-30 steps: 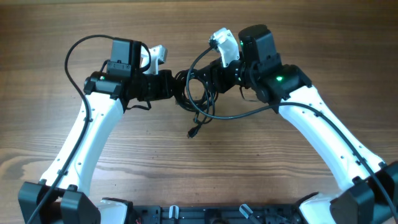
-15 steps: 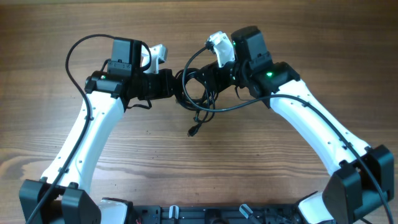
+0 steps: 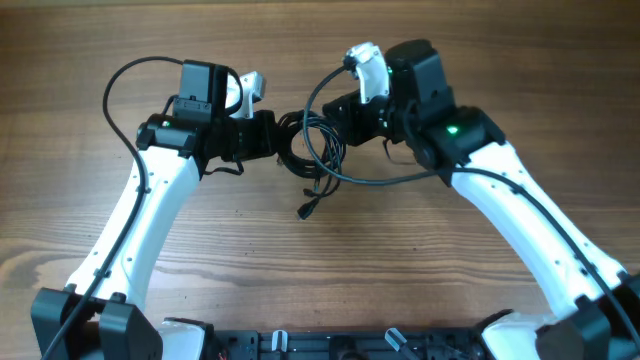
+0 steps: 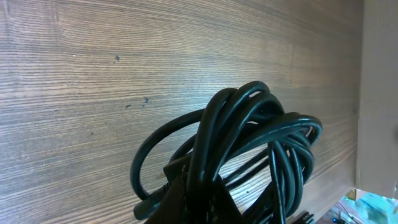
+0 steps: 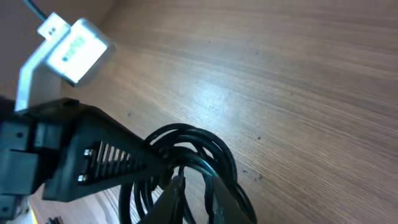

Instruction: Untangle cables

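Your left gripper (image 3: 277, 135) squeezed the cables (image 3: 316, 150). I couldn't tell if your right gripper (image 3: 338, 116) held them. You seemed at the pulling-apart step; next called for tugging one loop gently.

No legible text, brand or number in any view. The white module (image 5: 73, 46) above the left gripper (image 3: 283, 135) has a lit face with faint marks, too blurred to read. The cables (image 4: 249, 137) show no readable jacket print. Only sign: a green indicator light (image 3: 453, 128) lit on the arm behind the right gripper (image 3: 335, 118).
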